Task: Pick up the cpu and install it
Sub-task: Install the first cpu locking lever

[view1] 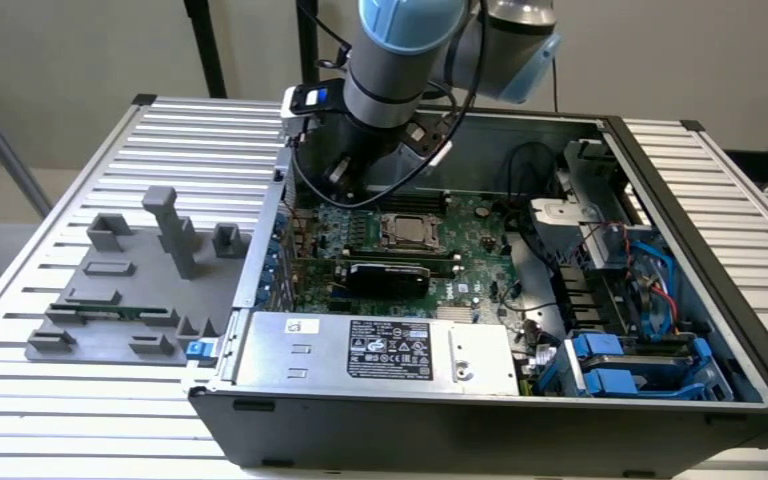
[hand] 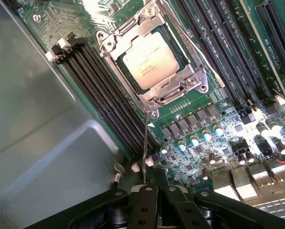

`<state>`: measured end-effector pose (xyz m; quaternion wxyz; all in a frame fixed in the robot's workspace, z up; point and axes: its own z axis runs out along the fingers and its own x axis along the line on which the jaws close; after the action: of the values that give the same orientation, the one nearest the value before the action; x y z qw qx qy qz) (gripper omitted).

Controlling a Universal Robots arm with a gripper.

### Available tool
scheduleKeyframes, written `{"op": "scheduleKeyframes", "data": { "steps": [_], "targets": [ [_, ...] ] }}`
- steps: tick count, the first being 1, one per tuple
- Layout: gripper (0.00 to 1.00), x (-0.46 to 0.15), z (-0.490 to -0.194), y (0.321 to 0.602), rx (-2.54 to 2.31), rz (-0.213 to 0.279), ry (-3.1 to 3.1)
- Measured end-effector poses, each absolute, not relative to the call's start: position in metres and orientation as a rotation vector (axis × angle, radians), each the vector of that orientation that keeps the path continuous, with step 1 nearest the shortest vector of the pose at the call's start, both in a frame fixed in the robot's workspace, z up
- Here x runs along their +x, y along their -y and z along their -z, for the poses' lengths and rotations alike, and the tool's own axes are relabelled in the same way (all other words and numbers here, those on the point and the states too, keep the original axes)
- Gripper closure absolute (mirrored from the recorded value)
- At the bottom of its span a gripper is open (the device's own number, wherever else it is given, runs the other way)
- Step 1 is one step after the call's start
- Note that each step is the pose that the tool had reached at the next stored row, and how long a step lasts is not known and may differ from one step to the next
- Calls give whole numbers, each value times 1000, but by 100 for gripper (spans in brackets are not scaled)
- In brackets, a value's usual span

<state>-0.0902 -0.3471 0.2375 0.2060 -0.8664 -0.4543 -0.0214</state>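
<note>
The cpu (hand: pixel 149 62), a flat square chip with a silvery-beige top, lies in the motherboard socket under the metal retaining frame (hand: pixel 192 81). In the exterior view the cpu (view1: pixel 411 229) shows in the middle of the green board inside the open computer case. My gripper (hand: pixel 149 188) is shut, with nothing visibly between its black fingers, and hovers beside the socket near the memory slots (hand: pixel 104 90). A thin metal lever (hand: pixel 145 143) runs from the socket's corner up to the fingertips; I cannot tell whether they touch it. In the exterior view the gripper (view1: pixel 341 178) hangs over the board's far corner, on that view's left.
The grey case wall (hand: pixel 37 119) stands close beside the gripper. A black card (view1: pixel 384 275), the power supply (view1: pixel 371 350), cables and blue drive bays (view1: pixel 624 370) crowd the case. Grey fixture blocks (view1: pixel 131 290) sit on the slatted table at the exterior view's left.
</note>
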Motion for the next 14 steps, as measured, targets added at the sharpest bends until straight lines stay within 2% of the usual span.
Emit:
{"op": "scheduleKeyframes", "data": {
  "steps": [14],
  "targets": [
    [89, -85, -247, 347, -2450, 92, 1189]
  ]
}}
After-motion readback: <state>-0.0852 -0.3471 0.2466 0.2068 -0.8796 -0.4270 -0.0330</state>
